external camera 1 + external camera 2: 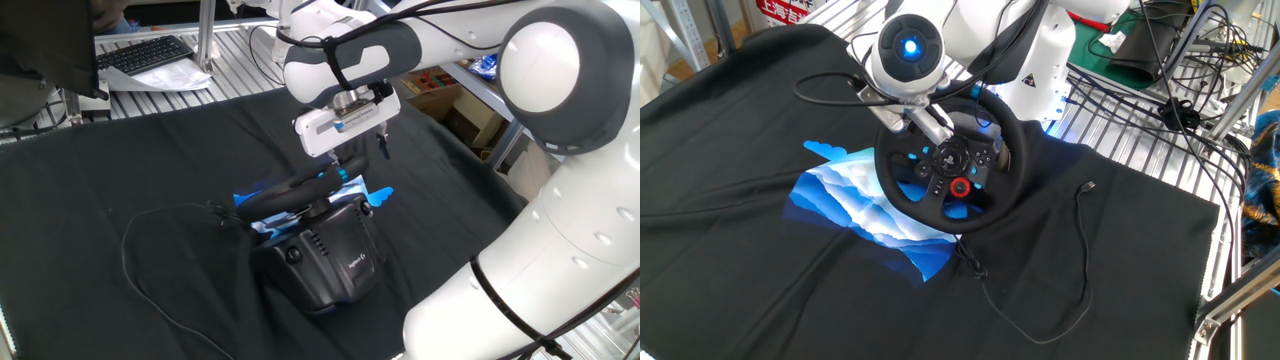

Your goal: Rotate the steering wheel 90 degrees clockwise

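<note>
The steering wheel is a black rim with blue paddles and a red hub button. It sits on its boxy black base in the middle of the black cloth. My gripper hangs over the rim's far side, at its upper left in the other fixed view. Its two fingers stand apart: one reaches down to the rim, the other is clear of it. It holds nothing that I can see.
A blue patterned sheet lies under and beside the wheel. The wheel's cable loops over the black cloth. A keyboard sits at the back, and wire racks and cables stand behind the arm's base.
</note>
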`<act>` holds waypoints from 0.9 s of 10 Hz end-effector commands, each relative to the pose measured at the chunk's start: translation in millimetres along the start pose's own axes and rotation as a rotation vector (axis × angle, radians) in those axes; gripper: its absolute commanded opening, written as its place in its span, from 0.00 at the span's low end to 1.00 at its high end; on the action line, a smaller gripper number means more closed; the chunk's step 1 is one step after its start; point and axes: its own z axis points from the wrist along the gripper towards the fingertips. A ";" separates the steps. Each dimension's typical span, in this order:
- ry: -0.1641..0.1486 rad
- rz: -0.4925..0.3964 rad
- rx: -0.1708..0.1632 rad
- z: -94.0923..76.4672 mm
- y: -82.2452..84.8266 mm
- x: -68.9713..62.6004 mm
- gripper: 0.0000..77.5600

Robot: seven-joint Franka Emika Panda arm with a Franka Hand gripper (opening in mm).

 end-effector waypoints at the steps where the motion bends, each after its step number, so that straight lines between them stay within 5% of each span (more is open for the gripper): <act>1: 0.019 -0.054 -0.033 -45.9 -13.1 17.4 1.00; 9: 0.026 -0.043 -0.033 -53.7 -20.2 28.5 1.00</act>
